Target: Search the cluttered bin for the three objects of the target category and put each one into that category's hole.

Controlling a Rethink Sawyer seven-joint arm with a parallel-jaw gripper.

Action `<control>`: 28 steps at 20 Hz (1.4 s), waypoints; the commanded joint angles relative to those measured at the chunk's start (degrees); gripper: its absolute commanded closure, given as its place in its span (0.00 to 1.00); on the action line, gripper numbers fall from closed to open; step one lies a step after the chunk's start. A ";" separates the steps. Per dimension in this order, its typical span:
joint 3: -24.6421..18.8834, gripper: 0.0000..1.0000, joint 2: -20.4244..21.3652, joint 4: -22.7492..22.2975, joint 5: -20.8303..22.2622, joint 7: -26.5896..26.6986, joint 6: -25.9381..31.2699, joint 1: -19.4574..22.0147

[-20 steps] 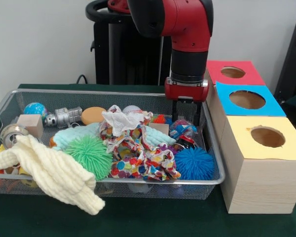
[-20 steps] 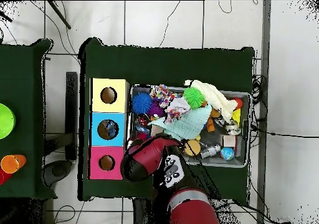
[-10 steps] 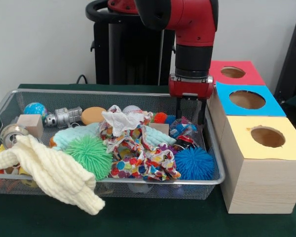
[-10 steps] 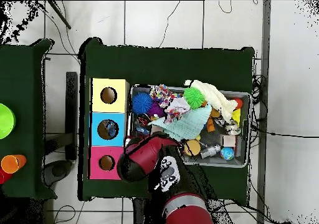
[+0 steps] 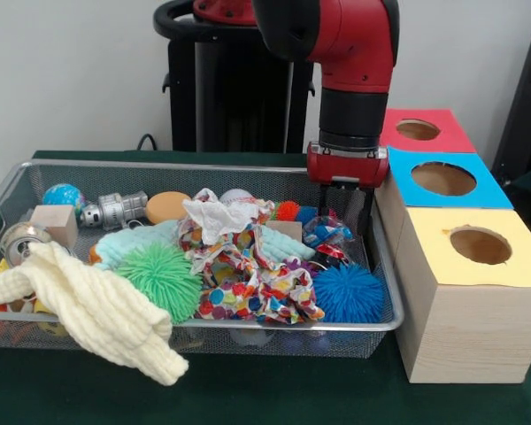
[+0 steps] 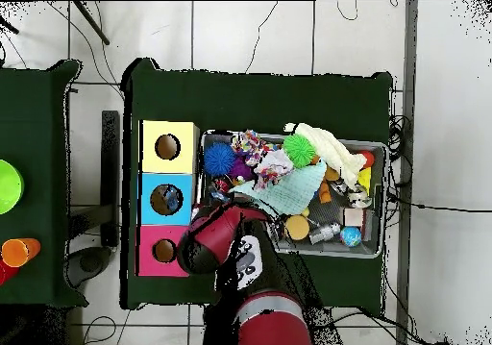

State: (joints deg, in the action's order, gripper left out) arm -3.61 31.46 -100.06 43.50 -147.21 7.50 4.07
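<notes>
Front view: pincer [image 5: 346, 215] low at wire bin's [image 5: 248, 326] end nearest boxes, fingers spread, nothing visibly pinched. Clear ball with colourful filling [image 5: 327, 235] just beside and below fingertips, blue spiky ball [image 5: 348, 293] in front of it. Blue-topped box [image 5: 442, 180] just beside pincer, outside bin. Overhead view: arm hides pincer.

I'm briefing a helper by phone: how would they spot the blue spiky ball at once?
Start at the wire mesh bin on the green table, beside the row of three wooden boxes. Go to its front corner nearest the yellow-topped box. The blue spiky ball sits there against the mesh; the green spiky ball lies nearer the bin's middle.
</notes>
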 commanded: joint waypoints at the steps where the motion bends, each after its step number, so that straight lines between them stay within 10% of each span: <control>1: 3.03 0.00 -3.21 7.21 2.00 -1.55 -3.89 -2.52; 16: 6.77 0.00 -3.32 6.90 0.20 -2.70 -4.09 -5.19; 28: 21.88 0.00 -5.94 9.14 -3.52 -9.18 -3.98 -17.18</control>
State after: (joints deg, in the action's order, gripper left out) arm 14.32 28.29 -96.19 42.77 -147.21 7.17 -12.83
